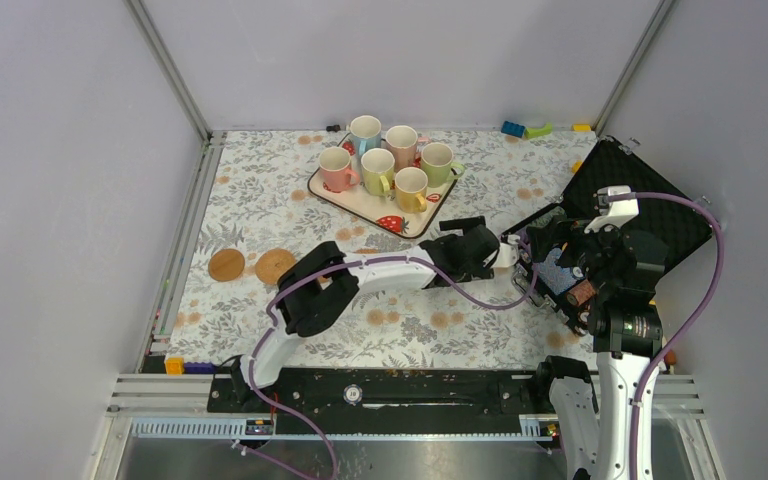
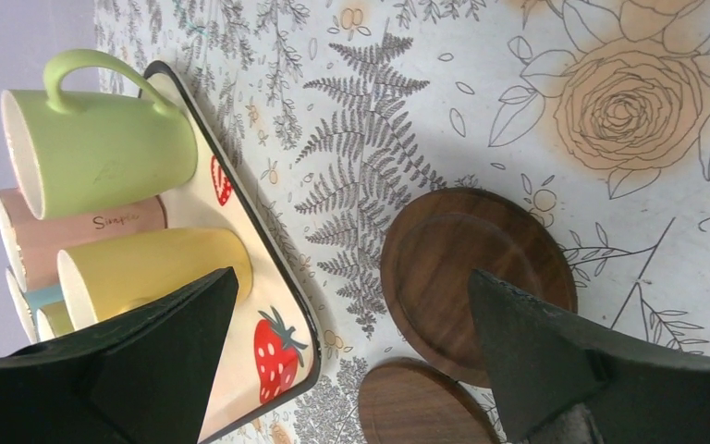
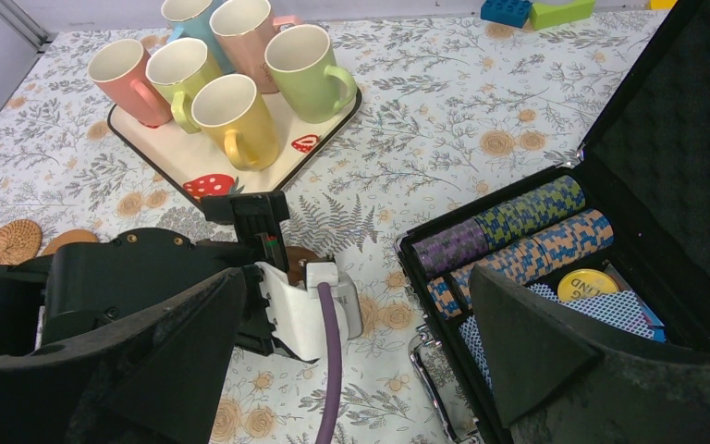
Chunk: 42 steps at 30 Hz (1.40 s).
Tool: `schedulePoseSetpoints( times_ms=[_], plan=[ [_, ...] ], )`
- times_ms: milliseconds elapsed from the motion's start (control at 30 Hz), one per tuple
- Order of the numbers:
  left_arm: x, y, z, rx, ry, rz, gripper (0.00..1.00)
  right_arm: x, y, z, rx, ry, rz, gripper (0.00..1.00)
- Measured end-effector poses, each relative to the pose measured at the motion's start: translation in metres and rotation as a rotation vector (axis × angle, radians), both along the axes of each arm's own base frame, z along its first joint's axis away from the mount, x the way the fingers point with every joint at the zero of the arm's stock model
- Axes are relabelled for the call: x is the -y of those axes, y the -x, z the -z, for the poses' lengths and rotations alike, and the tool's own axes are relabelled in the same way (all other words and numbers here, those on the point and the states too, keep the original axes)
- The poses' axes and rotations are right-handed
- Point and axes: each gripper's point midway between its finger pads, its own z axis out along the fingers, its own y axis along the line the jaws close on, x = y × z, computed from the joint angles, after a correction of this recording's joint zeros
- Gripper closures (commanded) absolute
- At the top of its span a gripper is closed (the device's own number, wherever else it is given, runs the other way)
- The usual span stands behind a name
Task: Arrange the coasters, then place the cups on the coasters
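Six pastel cups (image 1: pixel 377 170) stand close together on the strawberry tray (image 1: pixel 360 207) at the back. A smooth tan coaster (image 1: pixel 227 265) and a woven coaster (image 1: pixel 275 266) lie at the left. In the left wrist view, two dark brown coasters (image 2: pixel 476 268) (image 2: pixel 421 407) lie on the cloth beside the tray's corner (image 2: pixel 287 305). My left gripper (image 2: pixel 351 277) hangs open above them, holding nothing. My right gripper (image 3: pixel 353 277) is open and empty, hovering over the case.
An open black case (image 1: pixel 625 205) with striped poker chips (image 3: pixel 518 236) and cards fills the right side. Toy bricks (image 1: pixel 525 128) lie at the back edge. Metal rails run along the left edge and the front. The left arm stretches across the middle of the table.
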Motion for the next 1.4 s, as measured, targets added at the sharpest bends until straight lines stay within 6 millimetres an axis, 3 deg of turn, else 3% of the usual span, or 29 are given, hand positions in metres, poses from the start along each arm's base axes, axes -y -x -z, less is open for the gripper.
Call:
schedulePoseSetpoints(
  times_ms=[200,800,1133,1400],
  plan=[
    [0.0,0.004,0.017,-0.032,-0.025,0.016,0.01,0.0,0.0,0.0,0.0,0.0,0.0,0.02],
    [0.021,0.033,0.019,-0.103,-0.007,0.077,0.01,0.0,0.0,0.0,0.0,0.0,0.002,0.02],
    [0.028,0.018,0.017,-0.055,0.005,0.047,0.01,0.001,0.0,-0.001,0.003,0.0,0.006,0.02],
    [0.018,-0.003,0.016,-0.03,0.0,0.003,0.01,0.002,0.0,-0.001,0.003,0.0,0.008,0.02]
  ],
)
